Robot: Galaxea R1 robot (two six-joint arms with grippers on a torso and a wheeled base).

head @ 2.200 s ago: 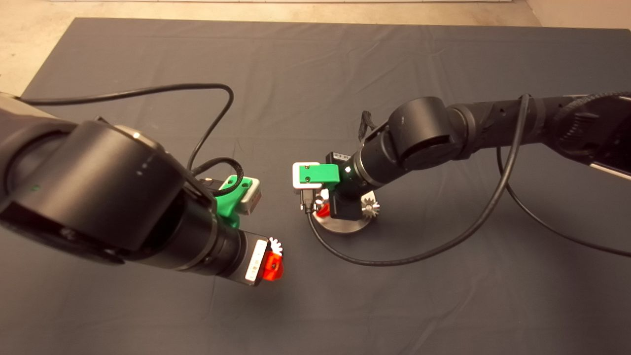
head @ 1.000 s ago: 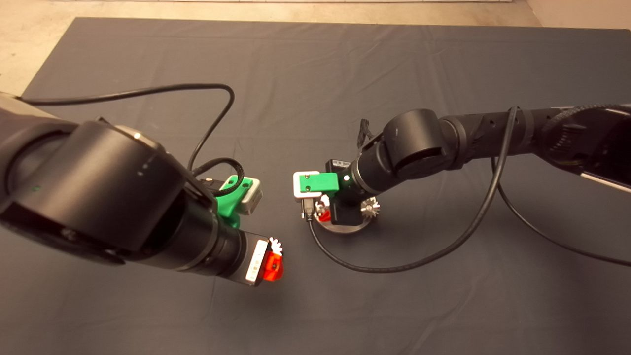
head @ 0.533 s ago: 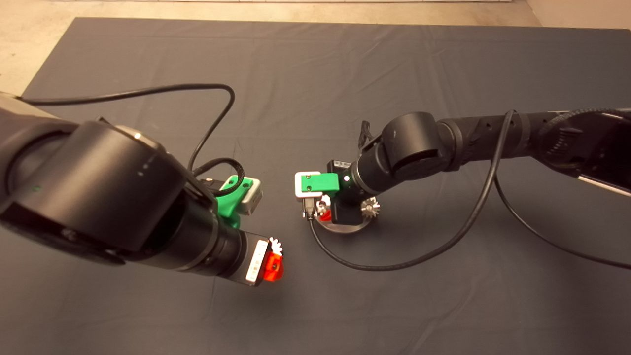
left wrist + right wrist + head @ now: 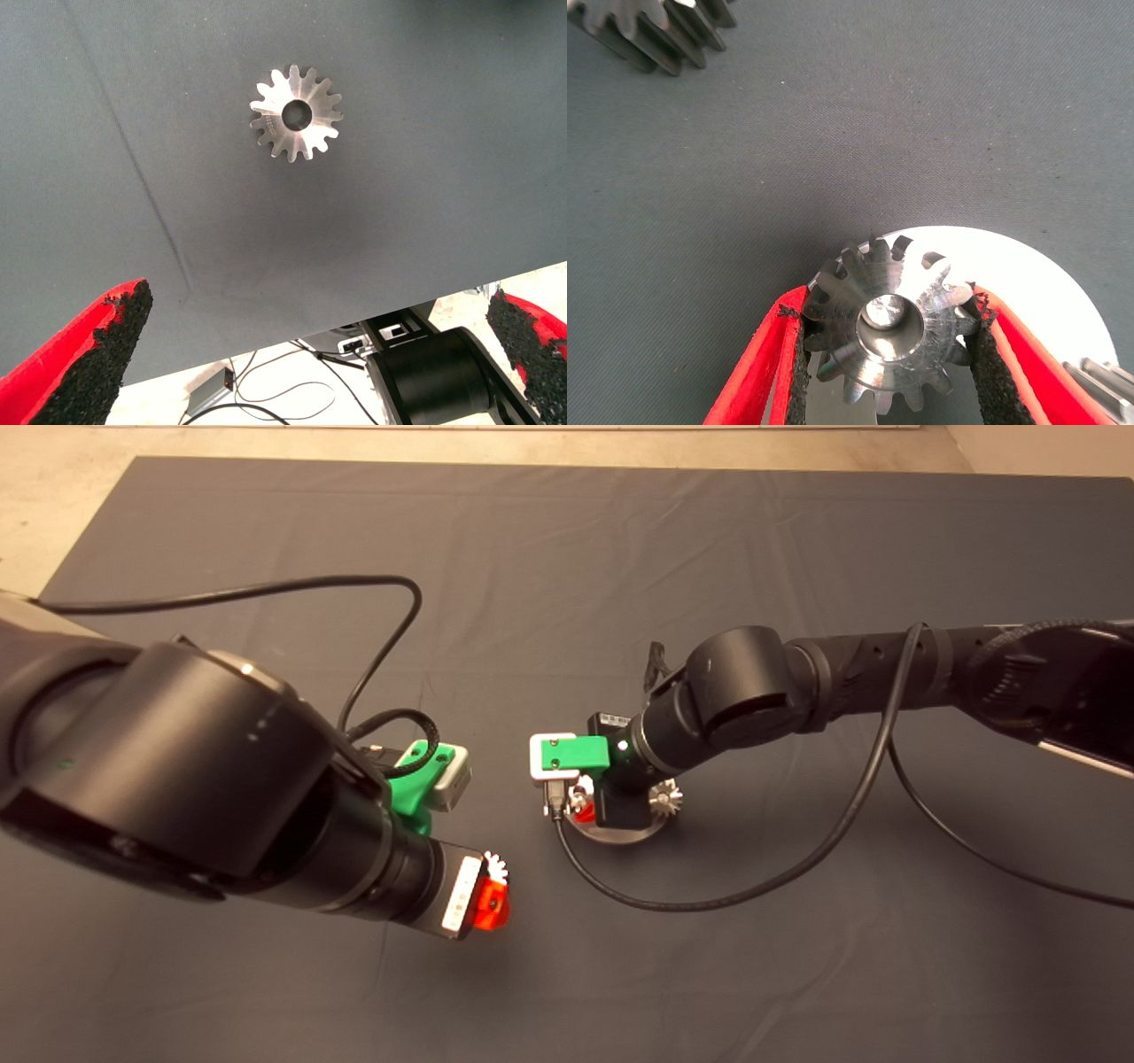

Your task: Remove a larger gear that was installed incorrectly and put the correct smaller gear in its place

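The larger gear [image 4: 296, 112], bright silver-white, lies flat on the mat; in the head view [image 4: 494, 864] it shows just beside my left gripper [image 4: 490, 895]. My left gripper [image 4: 319, 301] hangs above it, wide open and empty. My right gripper [image 4: 890, 314] is down on the round metal base [image 4: 1045, 274], its pads touching both sides of the smaller gear [image 4: 850, 310], a dark grey bevel gear seated on a pin. In the head view the right gripper [image 4: 580, 804] covers that gear on the base [image 4: 620, 834].
A small silver gear [image 4: 664, 800] stands on the base's right side; its edge shows in the right wrist view [image 4: 1107, 376]. The larger gear [image 4: 656, 35] sits on the mat near the base. Black cables [image 4: 709, 903] loop over the mat beside the base.
The right arm has come down and slightly forward over the base, then held still in the last half second. The left arm and the larger gear have not moved.
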